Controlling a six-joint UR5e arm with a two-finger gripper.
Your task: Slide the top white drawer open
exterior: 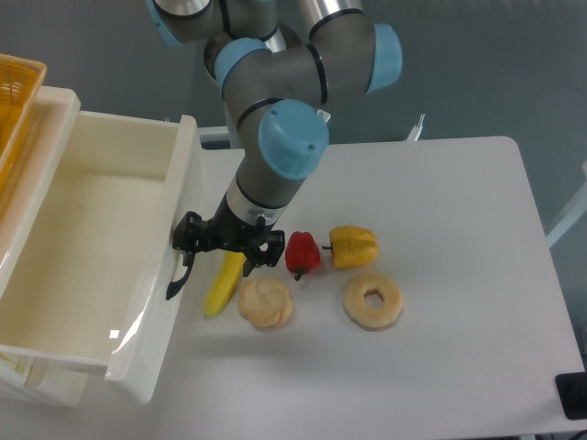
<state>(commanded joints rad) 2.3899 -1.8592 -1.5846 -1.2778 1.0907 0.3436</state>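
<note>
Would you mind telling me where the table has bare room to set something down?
The right half of the table, beyond the yellow pepper and ring pastry, is bare, as is the front strip. It is crowded between the top white drawer and the red pepper, where the gripper hangs over the banana.

One fixed camera looks steeply down on me from above and in front, at middling range. My table fills its right side, the top white drawer its left, my arm entering from the top edge.
</note>
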